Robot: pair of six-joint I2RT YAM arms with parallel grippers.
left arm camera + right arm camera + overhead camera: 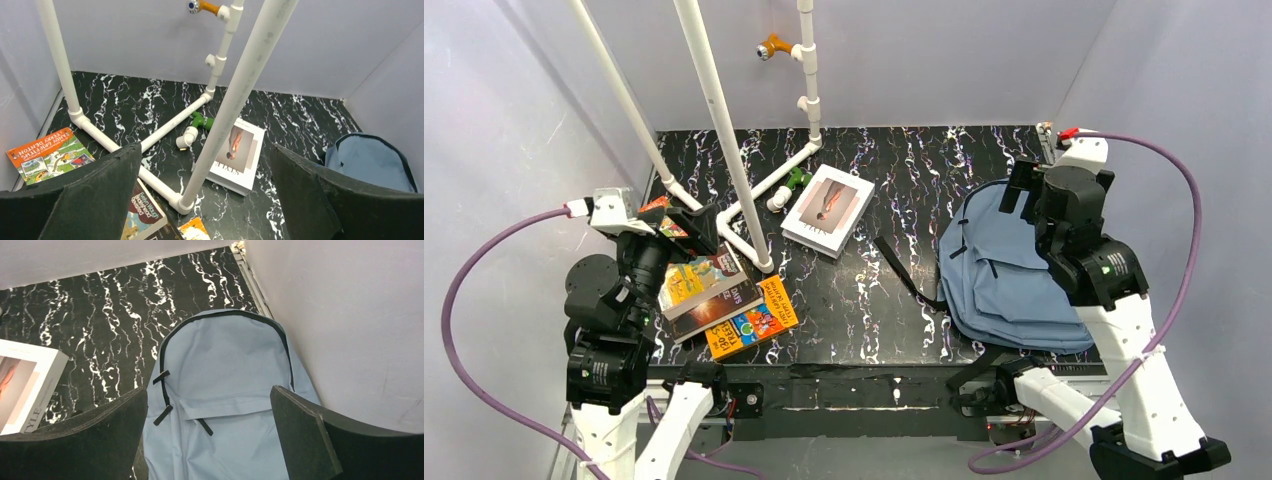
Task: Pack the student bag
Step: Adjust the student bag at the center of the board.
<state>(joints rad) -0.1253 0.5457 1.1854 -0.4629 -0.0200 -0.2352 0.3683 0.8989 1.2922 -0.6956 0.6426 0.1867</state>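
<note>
The dusty-blue student bag (1004, 270) lies flat at the right of the table, front up, its zippers looking closed; it also shows in the right wrist view (225, 365) and the left wrist view (372, 160). My right gripper (1029, 190) hovers above its rounded top, open and empty (209, 390). A white book (828, 210) lies mid-table (237, 155). A stack of books (709, 290) lies at the left, with an orange book (752, 322) at its front. My left gripper (686, 225) hangs above the stack, open and empty (205, 150).
A white PVC pipe frame (724, 130) stands at the left, with legs running along the table (160, 132) between the stack and the white book. Another orange book (47, 155) lies by the left wall. A black strap (904, 265) trails from the bag.
</note>
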